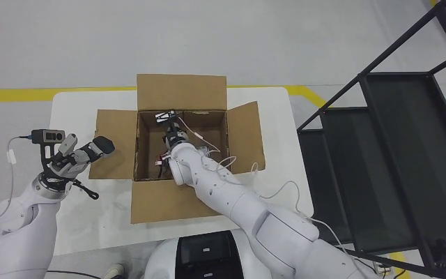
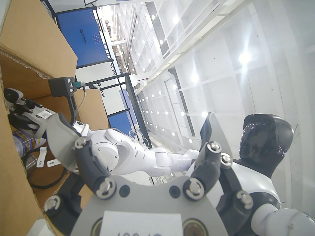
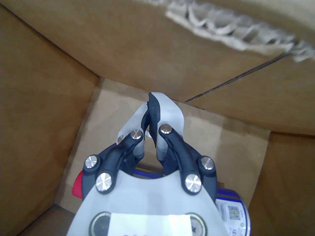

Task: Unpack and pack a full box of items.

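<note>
Box (image 1: 182, 94) sits open on the table (image 1: 70, 104). Inside, a tin (image 3: 231, 210) looks rigid, smooth and probably weighty, so grip across its round side. Right gripper (image 3: 150, 114) hangs nearby, jaws closed on nothing. Left gripper (image 1: 90, 152) is spread wide, empty, beside a flap.

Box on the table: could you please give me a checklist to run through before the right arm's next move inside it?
1. Flaps of the box open: ok.
2. The right gripper inside the box: ok.
3. The right gripper open for a grasp: not ok, it is shut with nothing in it.
4. Items in the box to pick: ok, a can and a red item.
5. The left gripper outside the box walls: ok, open.
6. Which item is targeted: cannot tell.
</note>
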{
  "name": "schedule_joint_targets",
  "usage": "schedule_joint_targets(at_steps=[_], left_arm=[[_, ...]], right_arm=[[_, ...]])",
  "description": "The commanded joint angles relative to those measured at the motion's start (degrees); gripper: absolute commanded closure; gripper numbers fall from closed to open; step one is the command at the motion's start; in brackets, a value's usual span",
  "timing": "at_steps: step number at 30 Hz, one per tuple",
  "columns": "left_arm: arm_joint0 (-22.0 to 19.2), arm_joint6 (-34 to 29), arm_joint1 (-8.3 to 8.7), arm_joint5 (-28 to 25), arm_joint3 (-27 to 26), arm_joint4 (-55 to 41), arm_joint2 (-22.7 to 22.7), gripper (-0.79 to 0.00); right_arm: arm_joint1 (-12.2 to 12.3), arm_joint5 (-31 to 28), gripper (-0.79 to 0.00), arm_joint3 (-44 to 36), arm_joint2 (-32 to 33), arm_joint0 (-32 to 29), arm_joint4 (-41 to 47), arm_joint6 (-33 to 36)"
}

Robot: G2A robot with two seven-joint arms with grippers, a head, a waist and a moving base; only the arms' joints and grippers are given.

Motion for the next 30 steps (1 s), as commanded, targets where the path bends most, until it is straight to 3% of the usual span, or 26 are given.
schedule_joint_targets(at_steps=[1, 5, 13, 15, 17, 18, 19, 23, 30], left_arm=[[0.0, 0.0, 0.00, 0.0, 0.0, 0.0, 0.0, -0.785], [0.0, 0.0, 0.00, 0.0, 0.0, 0.0, 0.0, -0.785], [0.0, 0.0, 0.00, 0.0, 0.0, 0.0, 0.0, -0.785], [0.0, 0.0, 0.00, 0.0, 0.0, 0.0, 0.0, -0.785], [0.0, 0.0, 0.00, 0.0, 0.0, 0.0, 0.0, -0.785], [0.0, 0.0, 0.00, 0.0, 0.0, 0.0, 0.0, -0.785], [0.0, 0.0, 0.00, 0.0, 0.0, 0.0, 0.0, -0.785], [-0.1, 0.4, 0.03, -0.1, -0.1, 0.4, -0.3, -0.785], [-1.1, 8.8, 1.19, -0.8, 1.5, 8.3, -9.8, -0.785]], right_arm=[[0.7, 1.0, -0.080, -2.5, 0.6, -1.0, -1.2, 1.0], [2.2, 0.7, -0.052, -8.4, 1.6, -3.8, -4.3, 5.0], [7.0, -5.7, -0.071, -25.0, 5.6, -12.5, -13.3, 15.8], [8.1, -7.2, -0.126, -29.3, 7.1, -14.8, -15.3, 17.8], [9.1, -8.9, -0.246, -33.1, 8.5, -17.0, -16.9, 19.4], [9.5, -9.7, -0.379, -34.8, 9.1, -17.9, -17.7, 19.9], [9.8, -10.7, -0.770, -36.4, 9.7, -18.8, -18.2, 20.4], [10.0, -11.4, -0.785, -37.3, 10.0, -19.3, -18.3, 20.8], [10.0, -11.4, -0.785, -37.3, 10.0, -19.3, -18.3, 20.8]])
